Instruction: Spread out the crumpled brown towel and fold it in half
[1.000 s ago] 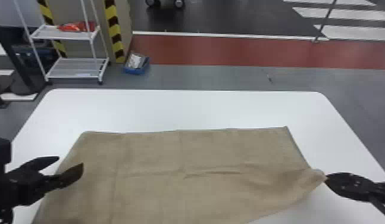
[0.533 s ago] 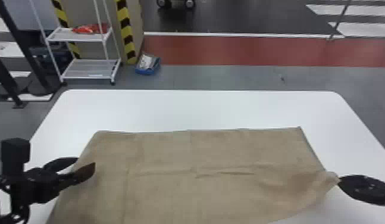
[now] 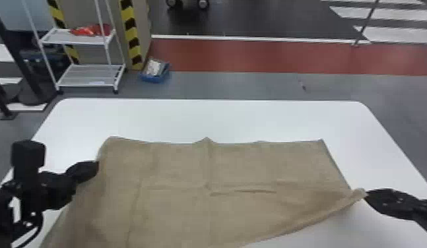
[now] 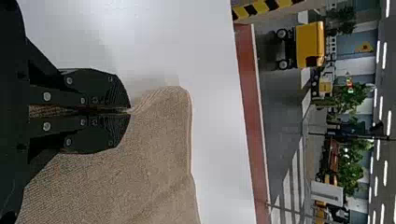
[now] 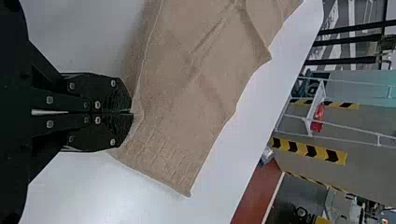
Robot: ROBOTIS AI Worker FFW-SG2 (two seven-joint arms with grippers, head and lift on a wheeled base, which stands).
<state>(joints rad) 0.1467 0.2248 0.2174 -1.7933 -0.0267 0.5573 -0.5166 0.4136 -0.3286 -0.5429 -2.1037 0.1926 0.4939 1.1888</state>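
In the head view, the brown towel point(image 3: 242, 168) is seen laid out over the near part of the white counter point(image 3: 222, 120), wide but not fully smooth. Its far edge is broken by a small peak at 12 o'clock, and its middle is crossed by creases. At the towel's 10 o'clock, its side is met by the left gripper point(image 3: 96, 167); at 3 o'clock, a corner is drawn out to a point by the right gripper point(image 3: 367, 195). From there the near edge is slanted toward 6 o'clock. Beyond the counter, a white rack point(image 3: 90, 76) is seen at 11 o'clock, with a blue box point(image 3: 153, 78) set on the floor beside it.

In the left wrist view, the fingers point(image 4: 100, 88) are closed on the towel, and a gathered bit of cloth is pinched between their tips.

In the right wrist view, the fingers point(image 5: 105, 135) are likewise closed, with the towel's edge gripped at the tips.
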